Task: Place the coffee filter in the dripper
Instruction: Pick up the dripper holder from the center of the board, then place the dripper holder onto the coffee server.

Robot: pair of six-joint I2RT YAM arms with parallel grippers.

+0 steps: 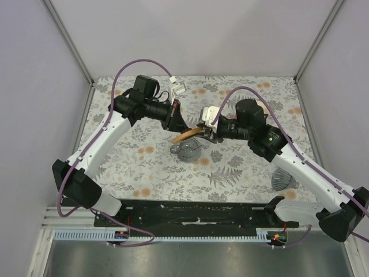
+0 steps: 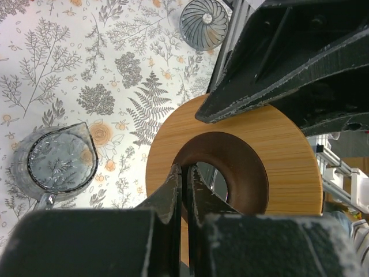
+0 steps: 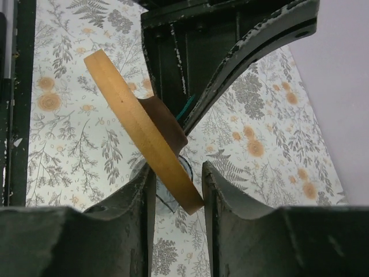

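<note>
As left fingers [image 2: 170, 199] pinch ring [image 2: 282, 156], right [image 3: 134, 214] unclear

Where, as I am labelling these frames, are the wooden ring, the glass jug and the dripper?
wooden ring [image 2: 288, 167], left wrist view, on its flat top face.
glass jug [image 2: 57, 161], left wrist view, middle of the see-through bowl.
dripper [image 2: 199, 29], left wrist view, on its ribbed inside wall.

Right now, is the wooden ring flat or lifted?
Lifted, tilted: the left gripper holds the wooden ring by its hole edge, off the table.
</note>
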